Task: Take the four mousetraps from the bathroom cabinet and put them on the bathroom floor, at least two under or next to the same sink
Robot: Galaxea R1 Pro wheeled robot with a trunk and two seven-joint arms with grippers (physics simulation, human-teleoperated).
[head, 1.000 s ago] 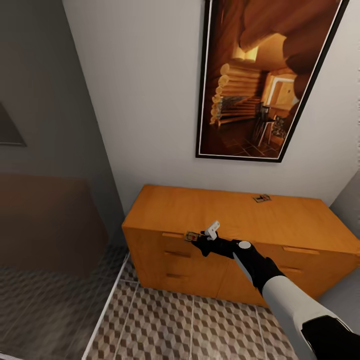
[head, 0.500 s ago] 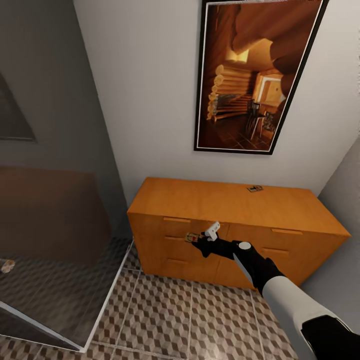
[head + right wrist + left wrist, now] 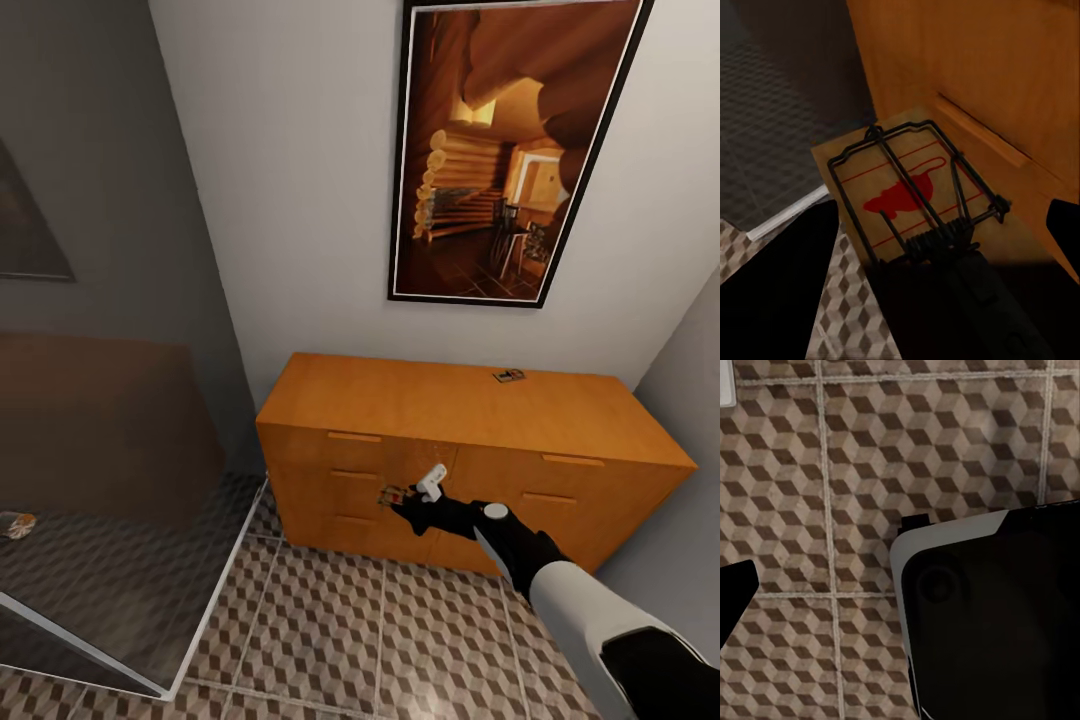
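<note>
Centre of frame: the right gripper [image 3: 405,497] is closed on a mousetrap [image 3: 390,496], held before the cabinet [image 3: 420,405] drawer fronts above the bathroom floor [image 3: 350,630]. A second mousetrap [image 3: 508,376] lies on the cabinet top, right of centre. The left gripper's state cannot be told.

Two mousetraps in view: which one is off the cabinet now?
The mousetrap clamped in the right tool, held in front of the drawer fronts above the tiled floor. The other mousetrap lies on the cabinet top, near the wall.
</note>
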